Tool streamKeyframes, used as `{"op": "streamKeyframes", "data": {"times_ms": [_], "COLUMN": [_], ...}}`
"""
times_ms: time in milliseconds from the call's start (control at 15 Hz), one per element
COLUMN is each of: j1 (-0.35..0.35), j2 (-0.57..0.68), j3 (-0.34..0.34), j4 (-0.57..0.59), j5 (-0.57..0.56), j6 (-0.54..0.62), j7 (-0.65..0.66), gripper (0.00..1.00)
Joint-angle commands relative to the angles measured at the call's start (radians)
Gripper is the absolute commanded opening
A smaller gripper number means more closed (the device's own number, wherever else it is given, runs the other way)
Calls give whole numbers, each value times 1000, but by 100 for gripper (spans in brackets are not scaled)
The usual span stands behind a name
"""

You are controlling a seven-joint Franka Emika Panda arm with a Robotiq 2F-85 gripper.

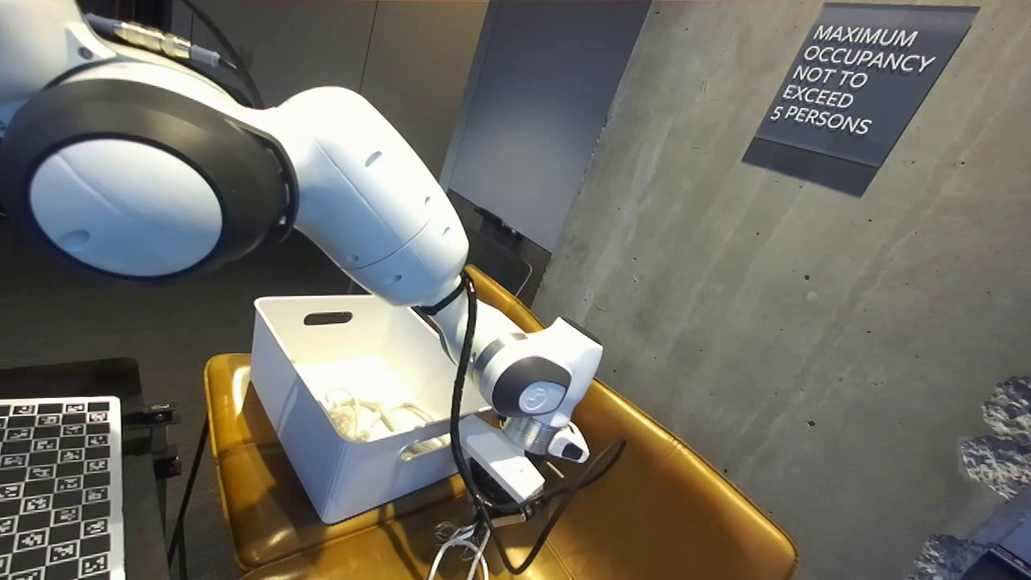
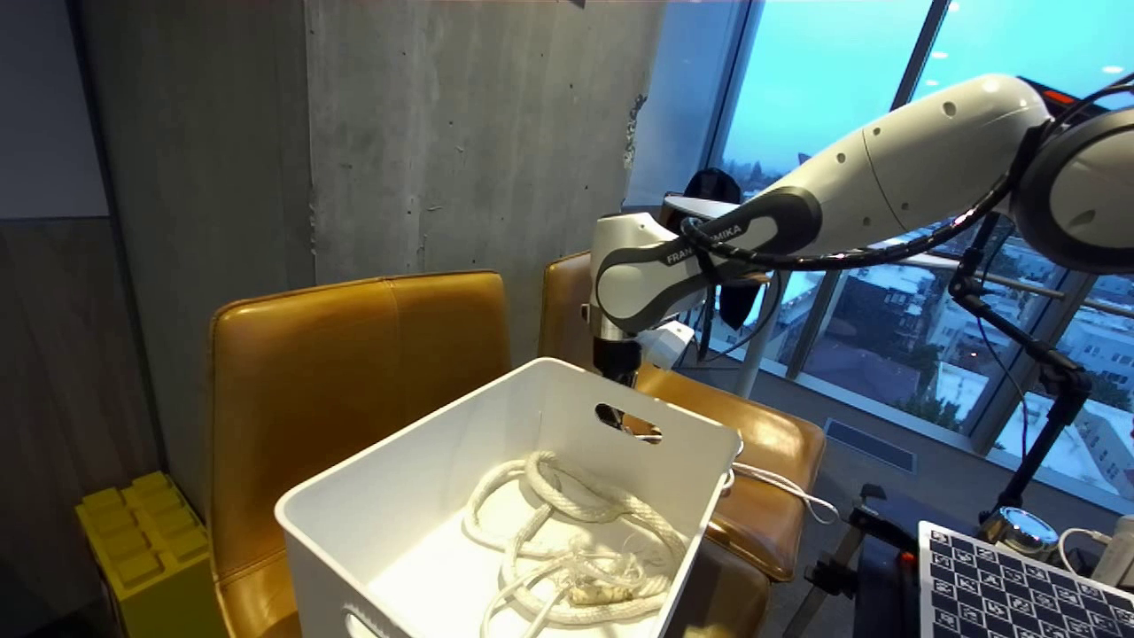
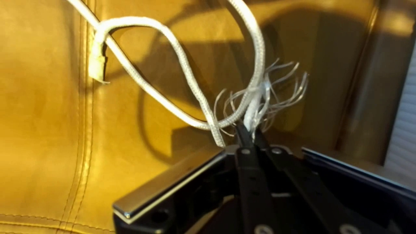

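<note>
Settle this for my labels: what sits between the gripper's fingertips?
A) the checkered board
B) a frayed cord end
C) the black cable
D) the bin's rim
B: the wrist view shows the frayed cord end pinched in the closed gripper.

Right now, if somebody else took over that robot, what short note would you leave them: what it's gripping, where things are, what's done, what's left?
Gripper: shut on the frayed end of a white rope.
Where: the rope loops over the tan chair seat, outside the white bin; more rope lies loosely coiled inside the bin.
Done: the frayed end is caught.
Left: the rope is not yet lifted clear of the seat. Perhaps check the grip first; a frayed end might slip.
</note>
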Motion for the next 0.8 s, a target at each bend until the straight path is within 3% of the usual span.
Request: {"op": "streamKeyframes", "data": {"times_ms": [0, 733], "j1": [-17, 9], "j2": [-162, -709], "j3": [-6, -52], "j4": [-160, -627], "j5": [-2, -21], "j6": [0, 119], "j7": [-1, 19], "gripper": [1, 1]}}
